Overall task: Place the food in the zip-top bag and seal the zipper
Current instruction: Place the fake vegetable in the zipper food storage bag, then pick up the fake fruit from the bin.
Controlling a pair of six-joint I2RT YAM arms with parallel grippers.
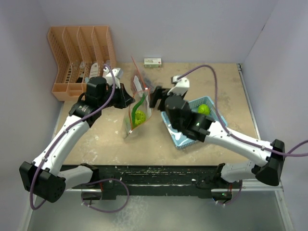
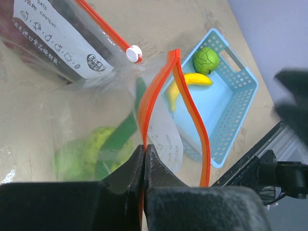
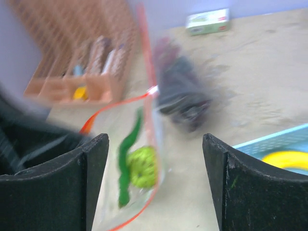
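Note:
The zip-top bag (image 1: 136,114) stands upright at the table's middle, its mouth spread open. My left gripper (image 2: 145,148) is shut on the orange-red zipper (image 2: 156,91) at the mouth's left side. Inside the bag are a long green pepper (image 3: 127,154) and a round green fruit (image 3: 143,167). My right gripper (image 3: 155,138) hangs open just right of the bag's mouth, nothing between its fingers; in the top view this right gripper (image 1: 155,97) faces the left gripper (image 1: 130,98) across the bag. A yellow banana (image 2: 186,83) and another green fruit (image 2: 206,60) lie in the light-blue basket (image 2: 236,103).
A second clear bag (image 2: 53,36) with a printed label and dark red contents lies just behind the held one. An orange slotted rack (image 1: 79,55) stands at the back left, a small box (image 1: 153,62) by the back wall. The basket (image 1: 179,138) sits under my right arm.

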